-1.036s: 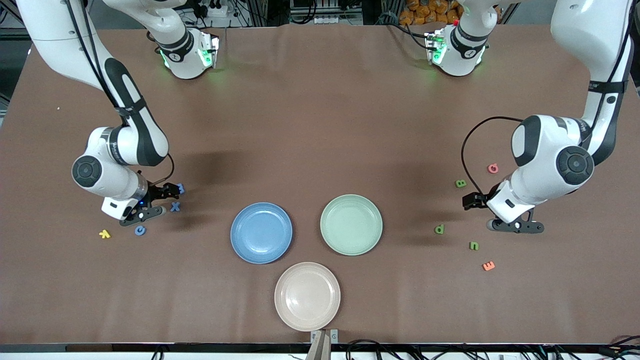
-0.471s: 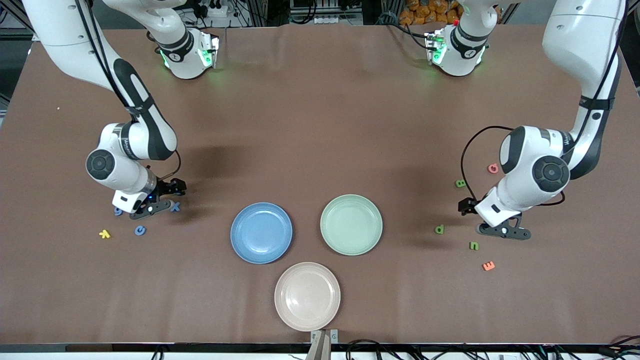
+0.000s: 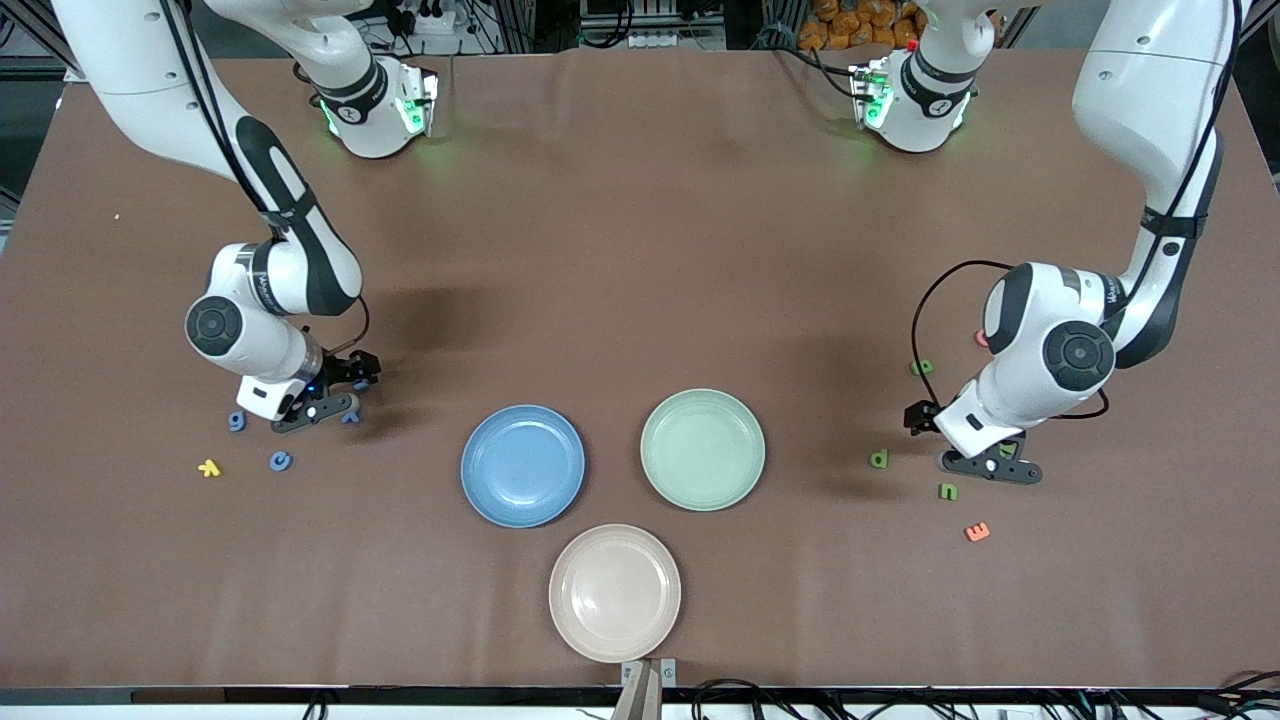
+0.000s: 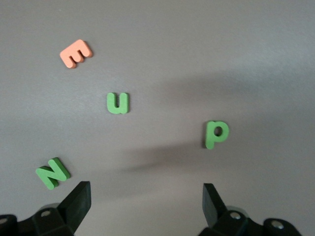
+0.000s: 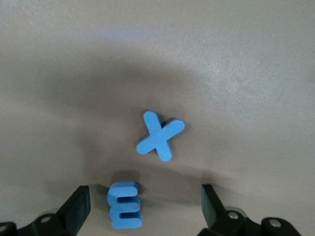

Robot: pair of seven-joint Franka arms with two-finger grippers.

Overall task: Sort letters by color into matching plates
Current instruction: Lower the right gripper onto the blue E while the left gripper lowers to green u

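Both pincers are wide apart, holding nothing. The right pincer (image 5: pixel 142 206) hangs over the blue X (image 5: pixel 160 134) and E (image 5: pixel 124 205); the left pincer (image 4: pixel 145 204) hangs over the green N (image 4: pixel 52 172), u (image 4: pixel 118 103) and p (image 4: pixel 215 133). The blue plate (image 3: pixel 523 465) and green plate (image 3: pixel 703 449) wait mid-worktop. X and E lie close, so one grab might catch both.

Pink letter (image 3: pixel 981 338) half hidden by left arm.

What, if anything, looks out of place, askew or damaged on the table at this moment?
Nothing damaged or spilled. The blue plate, green plate and beige-pink plate sit flat and hold nothing. The letters lie scattered at assorted angles at the table's two ends, with the left gripper and right gripper open above them.
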